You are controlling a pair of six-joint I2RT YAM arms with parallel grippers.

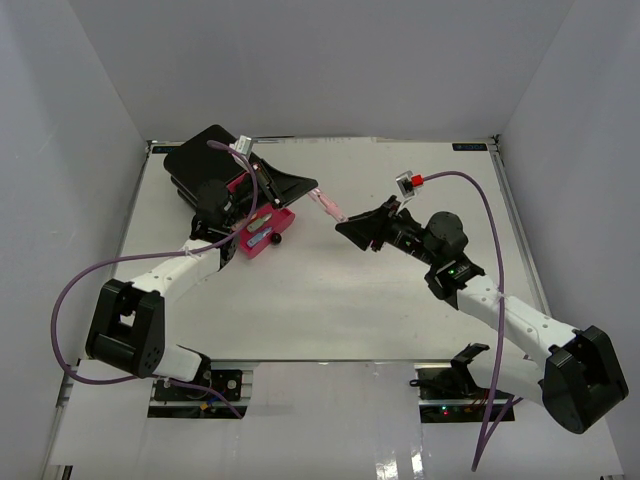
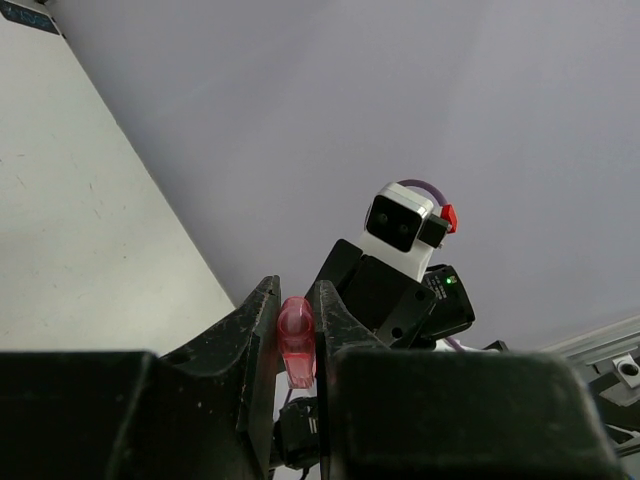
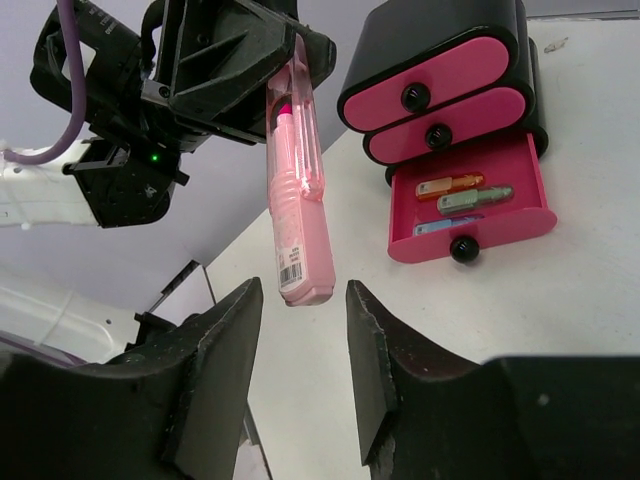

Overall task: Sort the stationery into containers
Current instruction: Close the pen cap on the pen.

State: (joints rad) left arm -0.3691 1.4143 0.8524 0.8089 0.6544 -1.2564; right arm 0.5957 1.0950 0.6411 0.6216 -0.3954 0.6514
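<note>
My left gripper (image 2: 294,300) clamps a pink pen (image 3: 298,190); the right gripper (image 3: 303,297) gapes around its lower end (not gripping). I'd close right firmly before releasing left.

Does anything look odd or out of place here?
Nothing spilled or damaged. The left gripper holds a pink pen in mid-air, off to the side of the open bottom drawer, its lower end by the open right gripper.

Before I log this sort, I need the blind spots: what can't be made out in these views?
- Top view: what lies in the open drawer, too small to identify.
- Left wrist view: most of the pink pen, hidden inside the left pincer.
- Right wrist view: contents of the two shut drawers, behind their fronts.
</note>
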